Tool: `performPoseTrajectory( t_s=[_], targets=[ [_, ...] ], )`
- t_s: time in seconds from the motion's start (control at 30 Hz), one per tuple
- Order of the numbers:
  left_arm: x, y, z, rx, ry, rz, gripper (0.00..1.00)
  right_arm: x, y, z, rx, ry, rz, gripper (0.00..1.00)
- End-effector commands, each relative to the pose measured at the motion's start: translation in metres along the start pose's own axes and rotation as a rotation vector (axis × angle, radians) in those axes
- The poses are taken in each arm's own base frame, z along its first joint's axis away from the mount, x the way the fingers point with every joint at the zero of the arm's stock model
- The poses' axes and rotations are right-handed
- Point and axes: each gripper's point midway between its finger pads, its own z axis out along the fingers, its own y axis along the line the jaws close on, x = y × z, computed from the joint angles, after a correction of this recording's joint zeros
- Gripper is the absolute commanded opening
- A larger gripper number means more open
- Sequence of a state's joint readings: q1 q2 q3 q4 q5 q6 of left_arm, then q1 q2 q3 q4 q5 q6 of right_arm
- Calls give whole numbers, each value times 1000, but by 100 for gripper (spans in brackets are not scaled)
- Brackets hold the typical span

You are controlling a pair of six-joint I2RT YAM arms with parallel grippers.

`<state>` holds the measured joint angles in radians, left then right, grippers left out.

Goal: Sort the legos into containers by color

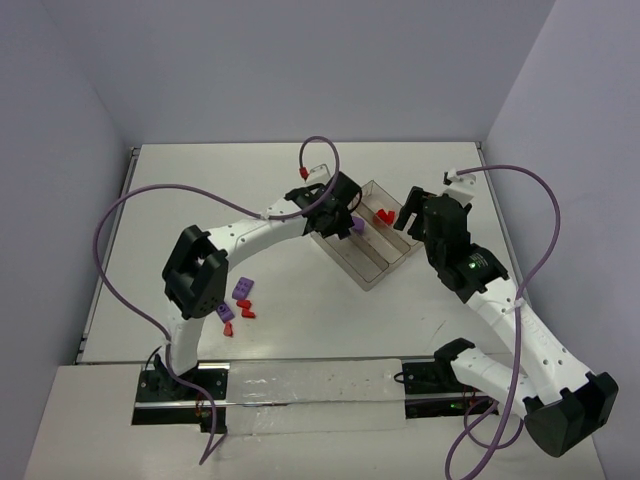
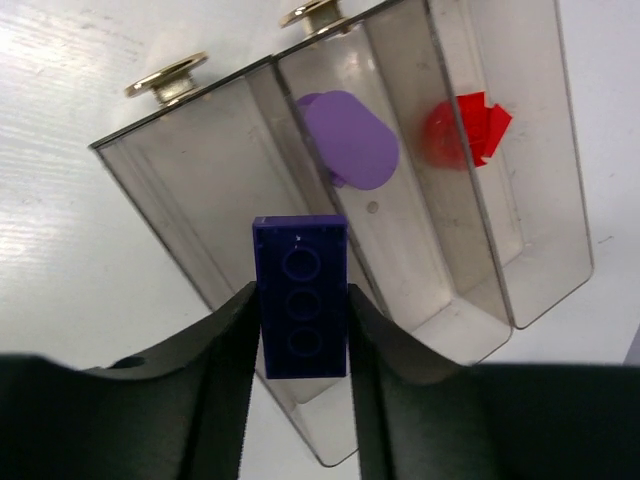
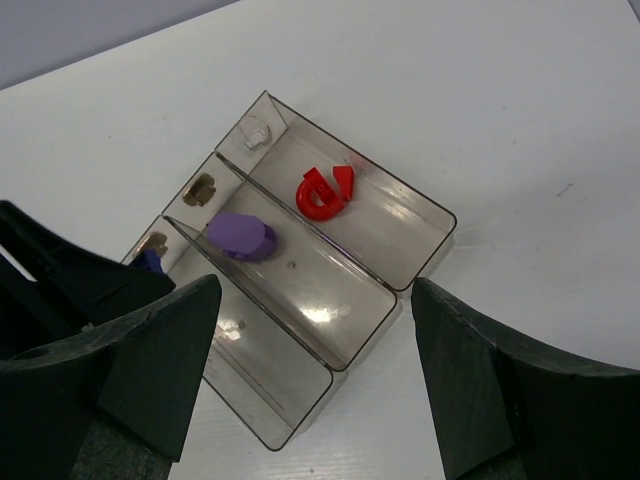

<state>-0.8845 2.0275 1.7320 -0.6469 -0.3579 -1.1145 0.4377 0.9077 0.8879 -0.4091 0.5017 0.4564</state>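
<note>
Gripping one dark blue brick (image 2: 300,300) in left fingers (image 2: 232,345) over clear tray (image 2: 170,190), with right fingers (image 3: 160,345) wide open; inside, one purple lego (image 2: 350,140), two red legos (image 2: 465,130).

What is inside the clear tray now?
The middle compartment holds one purple piece; one outer compartment holds red pieces. The other outer compartment looks bare, but the left gripper and its brick cover part.

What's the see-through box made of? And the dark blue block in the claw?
The see-through box: probably clear hard plastic, shiny; the table shows through its walls. The dark blue block: likely smooth moulded plastic, with three neat rings pressed in.
</note>
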Motion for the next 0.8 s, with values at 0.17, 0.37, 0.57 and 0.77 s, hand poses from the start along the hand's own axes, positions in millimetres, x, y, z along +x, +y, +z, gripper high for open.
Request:
performPoseTrajectory(
  t_s=[0.17,0.37,0.57,0.77],
  targets=[
    [-6,-26,-4,85,-9,4,89,-5,-3,1,16,-14,10,84],
    [-23,-29,-28,108,-50,4,90,-2,2,2,-9,6,2,84],
    [-64,19,-74,13,-210,39,90,20,33,5,-153,106,-31,84],
    [-90,146,-89,-147,-220,-56,91,64,95,-4,-300,193,-123,84]
  ],
)
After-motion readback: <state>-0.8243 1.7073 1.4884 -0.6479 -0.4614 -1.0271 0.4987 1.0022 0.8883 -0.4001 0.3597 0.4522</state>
